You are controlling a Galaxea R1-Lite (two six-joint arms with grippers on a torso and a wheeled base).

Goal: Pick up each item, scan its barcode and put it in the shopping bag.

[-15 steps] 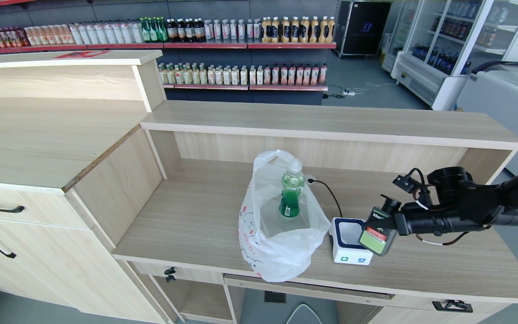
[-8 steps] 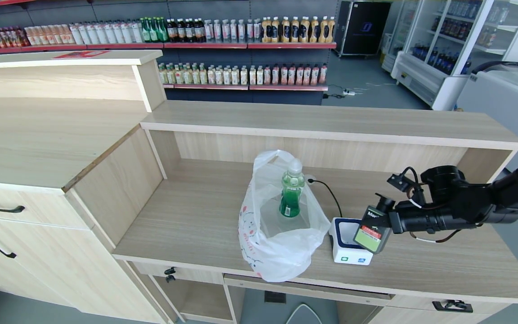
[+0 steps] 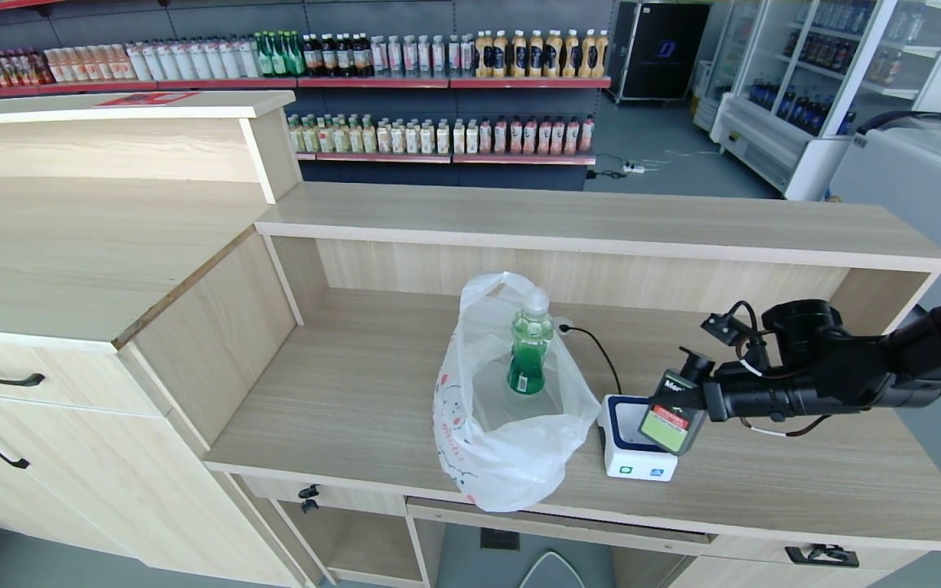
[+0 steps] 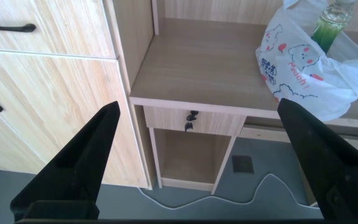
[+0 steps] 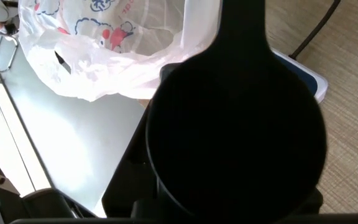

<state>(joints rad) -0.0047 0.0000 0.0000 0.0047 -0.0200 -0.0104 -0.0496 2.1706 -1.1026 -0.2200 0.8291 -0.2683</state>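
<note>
Squarely within right gripper [image 3: 693, 390], black bottle [image 3: 670, 423]

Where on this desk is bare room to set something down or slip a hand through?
Bare patch: desk between the cabinet side panel and the shopping bag. Also bare: from the scanner rightward to the end wall, beneath the right hand holding the dark bottle. Crowded: bag and scanner sit close together, cable running behind them.
</note>
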